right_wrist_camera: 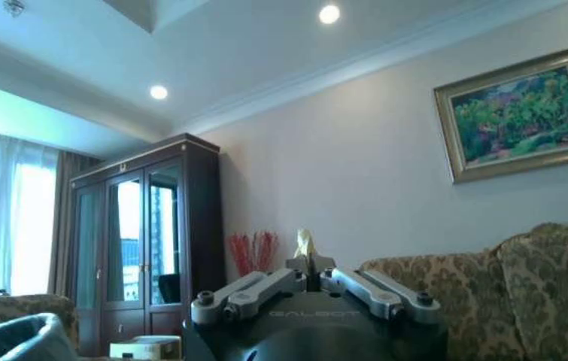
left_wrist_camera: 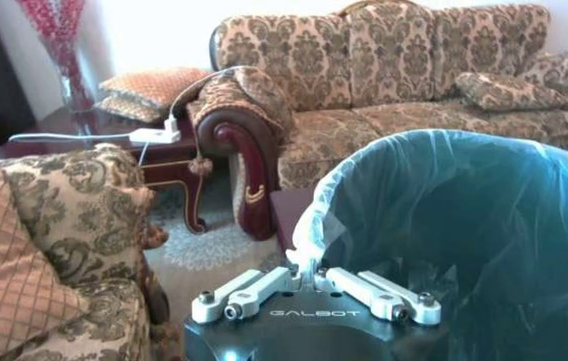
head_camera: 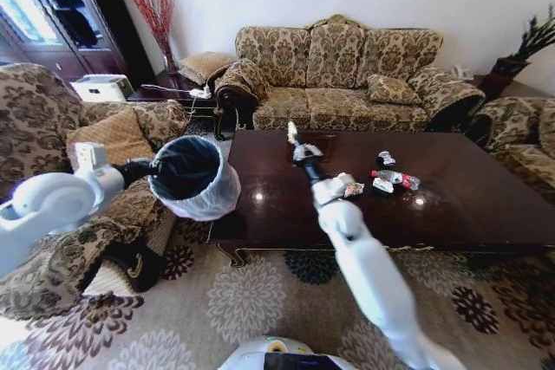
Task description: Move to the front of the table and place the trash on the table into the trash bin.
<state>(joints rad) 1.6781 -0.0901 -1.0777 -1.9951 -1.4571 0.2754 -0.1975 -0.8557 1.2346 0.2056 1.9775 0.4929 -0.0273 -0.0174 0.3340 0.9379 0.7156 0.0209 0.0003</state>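
My left hand [left_wrist_camera: 309,280] is clamped on the bin's [head_camera: 192,181] rim (nothing visible inside). My right hand [head_camera: 293,134] pinches a yellowish scrap [right_wrist_camera: 305,242] upright above the surface [head_camera: 468,201].

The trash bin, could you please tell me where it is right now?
In the head view the trash bin hangs on the left, gripped at its rim by the left end effector, just off the table's left end.

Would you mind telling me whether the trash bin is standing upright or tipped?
Tipped: the trash bin, gripped at its rim by the left gripper, hangs beside the table with its mouth angled away from the tabletop.
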